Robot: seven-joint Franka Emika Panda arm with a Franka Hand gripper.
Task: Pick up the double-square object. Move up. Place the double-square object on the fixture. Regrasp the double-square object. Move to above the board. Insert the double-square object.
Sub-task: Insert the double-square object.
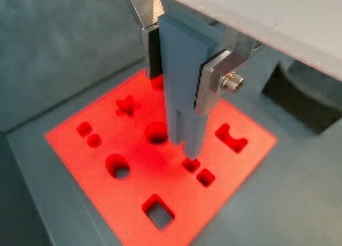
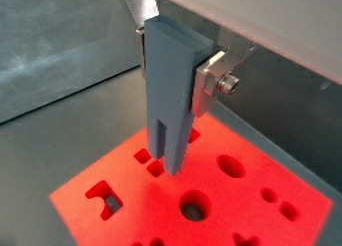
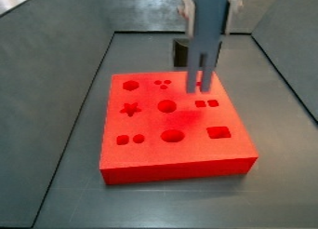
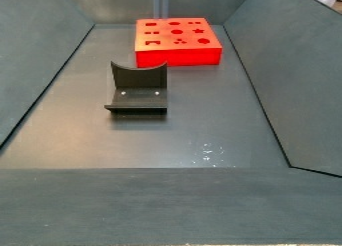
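The claw (image 1: 181, 60) is hanging above the large bright red-orange rectangular board (image 1: 94, 120) with shaped cut-outs, its flat silver fingers (image 1: 214, 80) clamped on the upper part of the slate-blue elongated double-square object (image 1: 185, 90). In both wrist views the object is standing upright between the fingers, its forked lower end pointing down at the board's top face; a silver screw is showing on the side of one finger (image 2: 211, 82).

In a side view the claw (image 3: 209, 2) is entering at the upper centre of the frame, and the double-square object (image 3: 206, 42) is hanging vertically from it. Its two-pronged lower tip is sitting over the right half of the board (image 3: 149, 154), near the pair of small square cut-outs; whether the tip is touching the surface cannot be told. The star, circle, hexagon and square cut-outs are all showing open.

In a side view taken from farther off, the board (image 4: 201, 55) is lying at the upper centre of the frame on the grey bench (image 4: 160, 140). The small dark, almost black fixture (image 4: 136, 90), an L-shaped bracket on a base plate with a curved notch in its upright, is standing close in front of the board, nearer the middle of the frame and empty. The claw itself is lying outside this frame.
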